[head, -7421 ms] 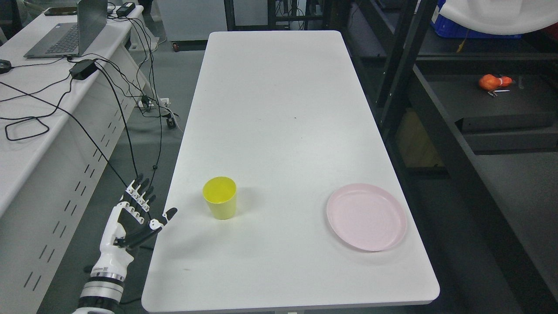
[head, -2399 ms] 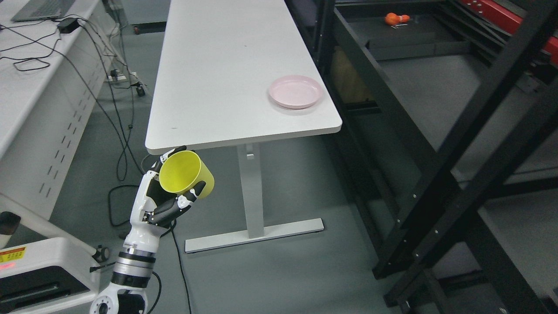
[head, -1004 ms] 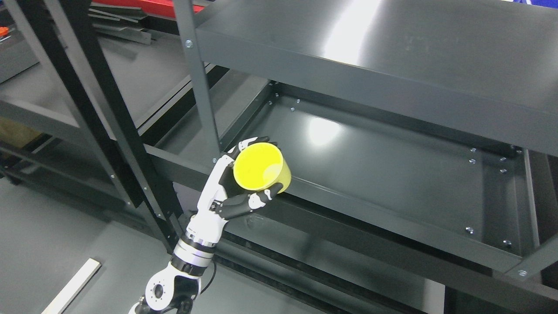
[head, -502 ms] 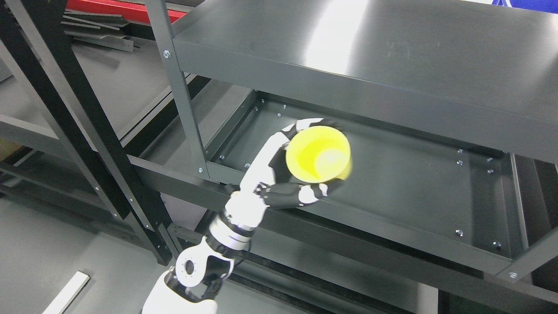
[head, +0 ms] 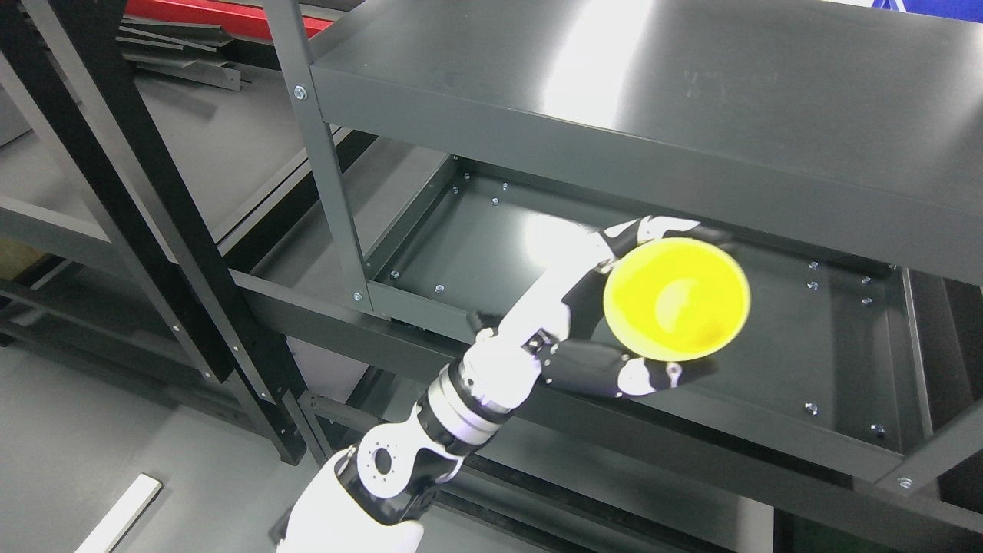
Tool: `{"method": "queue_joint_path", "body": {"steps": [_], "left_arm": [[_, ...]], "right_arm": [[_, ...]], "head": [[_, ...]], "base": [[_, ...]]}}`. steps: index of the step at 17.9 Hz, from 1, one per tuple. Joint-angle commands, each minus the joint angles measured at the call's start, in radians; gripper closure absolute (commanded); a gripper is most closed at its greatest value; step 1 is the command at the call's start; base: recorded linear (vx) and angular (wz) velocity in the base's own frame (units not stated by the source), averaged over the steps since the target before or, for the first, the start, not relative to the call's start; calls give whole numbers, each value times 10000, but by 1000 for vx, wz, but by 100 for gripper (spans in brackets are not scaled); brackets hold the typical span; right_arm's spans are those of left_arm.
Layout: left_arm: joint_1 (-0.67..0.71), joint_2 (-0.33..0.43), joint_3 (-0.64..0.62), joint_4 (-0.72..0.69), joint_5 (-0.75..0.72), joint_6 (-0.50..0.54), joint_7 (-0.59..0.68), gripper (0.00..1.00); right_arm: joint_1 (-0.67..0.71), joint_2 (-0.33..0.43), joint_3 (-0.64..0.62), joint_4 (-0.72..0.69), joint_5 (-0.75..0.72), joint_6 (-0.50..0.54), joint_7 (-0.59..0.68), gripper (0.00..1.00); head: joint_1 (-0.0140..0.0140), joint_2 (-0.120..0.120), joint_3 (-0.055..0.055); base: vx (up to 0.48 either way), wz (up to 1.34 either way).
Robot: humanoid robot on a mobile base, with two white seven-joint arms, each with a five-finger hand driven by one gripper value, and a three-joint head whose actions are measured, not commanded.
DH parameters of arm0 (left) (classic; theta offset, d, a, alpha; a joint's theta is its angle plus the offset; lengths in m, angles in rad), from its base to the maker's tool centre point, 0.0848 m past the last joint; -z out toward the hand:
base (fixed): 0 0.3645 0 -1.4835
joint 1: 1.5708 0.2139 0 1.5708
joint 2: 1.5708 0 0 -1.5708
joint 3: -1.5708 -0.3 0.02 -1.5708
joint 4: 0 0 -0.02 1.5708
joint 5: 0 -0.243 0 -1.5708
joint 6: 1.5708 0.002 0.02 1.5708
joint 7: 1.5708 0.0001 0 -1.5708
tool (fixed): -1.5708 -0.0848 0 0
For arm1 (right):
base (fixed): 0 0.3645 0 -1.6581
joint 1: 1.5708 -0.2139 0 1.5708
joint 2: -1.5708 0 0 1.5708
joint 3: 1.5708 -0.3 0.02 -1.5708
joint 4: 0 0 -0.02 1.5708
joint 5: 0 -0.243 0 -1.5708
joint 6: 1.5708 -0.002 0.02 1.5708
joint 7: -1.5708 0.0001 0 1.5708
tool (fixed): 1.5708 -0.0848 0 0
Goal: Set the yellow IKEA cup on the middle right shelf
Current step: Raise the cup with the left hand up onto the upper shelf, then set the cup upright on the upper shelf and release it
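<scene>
While its arm reaches up from the lower left, the robot's left hand (head: 607,338) is clamped around the yellow cup (head: 676,298), the thumb under the rim on the near side and the other fingers (head: 653,228) curled over the far side. The cup's open mouth faces the camera, tipped toward it, and no brand mark or lettering can be read on it. Hand and cup are held up in the air in front of the shelves. An upper shelf (head: 691,100) juts out above. A red strip (head: 200,11) crosses the top left corner.
</scene>
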Motion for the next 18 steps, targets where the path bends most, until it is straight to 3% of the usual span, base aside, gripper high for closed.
{"method": "queue_joint_path", "body": {"steps": [1,5,10,13,15,18], "left_arm": [[-2256,174,-940,-180,22,-404,1215,98],[-4097,174,-925,-165,52,22,3793,100],[-6382,174,-681,568,2592,3546,7044,100],[-7274,174,-84,2069,4236,5571,7419,100],[-7582,174,148,3021,4592,6723,7419,100],[-7614,174,118,3562,5235,7844,7434,99]], "right_arm": [[137,-175,168,1,-245,5,1,1],[137,-175,168,1,-245,5,1,1],[137,-175,168,1,-245,5,1,1],[137,-175,168,1,-245,5,1,1],[137,-175,168,1,-245,5,1,1],[137,-175,168,1,-245,5,1,1]], "head": [[0,0,0],[0,0,0],[0,0,0],[0,-2,0],[0,-2,0],[0,-2,0]], "base": [[0,0],[-2,7],[-6,11],[7,-19],[14,-36],[14,-35]]}}
